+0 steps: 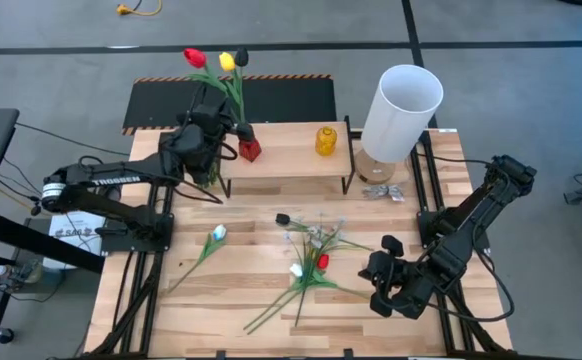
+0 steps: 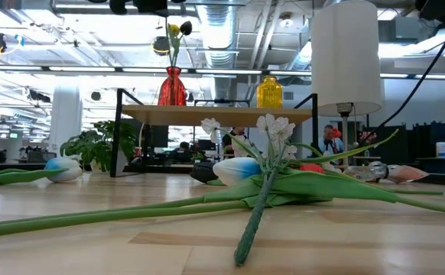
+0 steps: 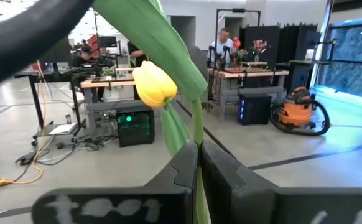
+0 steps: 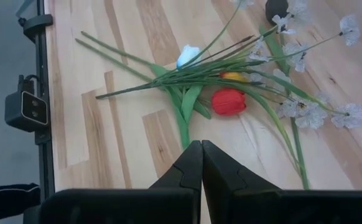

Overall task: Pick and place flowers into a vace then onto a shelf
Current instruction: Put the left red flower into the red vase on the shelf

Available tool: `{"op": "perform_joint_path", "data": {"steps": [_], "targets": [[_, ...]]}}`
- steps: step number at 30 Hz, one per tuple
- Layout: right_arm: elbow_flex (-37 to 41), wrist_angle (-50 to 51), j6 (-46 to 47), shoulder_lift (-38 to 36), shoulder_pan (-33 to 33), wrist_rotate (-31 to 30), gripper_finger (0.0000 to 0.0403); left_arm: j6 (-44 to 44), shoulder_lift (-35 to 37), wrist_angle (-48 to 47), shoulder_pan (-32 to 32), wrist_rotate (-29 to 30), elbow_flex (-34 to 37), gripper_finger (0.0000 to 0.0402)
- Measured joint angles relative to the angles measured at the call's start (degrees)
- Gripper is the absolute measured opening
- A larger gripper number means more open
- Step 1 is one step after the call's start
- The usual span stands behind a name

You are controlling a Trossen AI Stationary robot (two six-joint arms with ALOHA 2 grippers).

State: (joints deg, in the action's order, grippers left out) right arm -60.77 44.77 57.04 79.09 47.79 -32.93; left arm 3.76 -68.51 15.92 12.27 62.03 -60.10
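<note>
Near you, loose flowers [image 1: 311, 262] lie on the counter [image 1: 241, 300] before the shelf [image 1: 291, 158]; right gripper [image 1: 389, 300] hovers beside them, fingers closed, empty. Farther, left gripper [image 1: 214, 128] pinches a red tulip [image 1: 227, 61] stem over the red vase [image 1: 249, 148] on the shelf; lowering crooked could tip it.

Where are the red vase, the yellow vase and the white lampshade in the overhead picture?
red vase [image 1: 249, 149], high view, on its red body at the shelf's left end.
yellow vase [image 1: 326, 141], high view, on its rounded body.
white lampshade [image 1: 399, 113], high view, on its outer side wall.
</note>
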Motion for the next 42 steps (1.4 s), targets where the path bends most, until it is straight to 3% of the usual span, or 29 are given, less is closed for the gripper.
{"op": "perform_joint_path", "data": {"steps": [17,27,35,42], "targets": [[0.0,-0.2,0.3,0.0,0.1,0.0,0.0000,-9.5,-4.0,-9.1,0.6,-1.6,0.0,0.0000],[0.0,-0.2,3.0,0.0,0.6,0.0,0.0000,-15.1,-4.7,-9.4,0.6,5.3,0.0,0.0000],[0.0,-0.2,2.5,0.0,0.6,0.0,0.0000,-21.1,-4.7,-16.7,0.6,4.4,0.0,0.0000],[0.0,-0.2,2.5,0.0,0.6,-0.2,0.0000,-21.8,-4.7,-17.0,0.6,3.9,0.0,0.0000]]}}
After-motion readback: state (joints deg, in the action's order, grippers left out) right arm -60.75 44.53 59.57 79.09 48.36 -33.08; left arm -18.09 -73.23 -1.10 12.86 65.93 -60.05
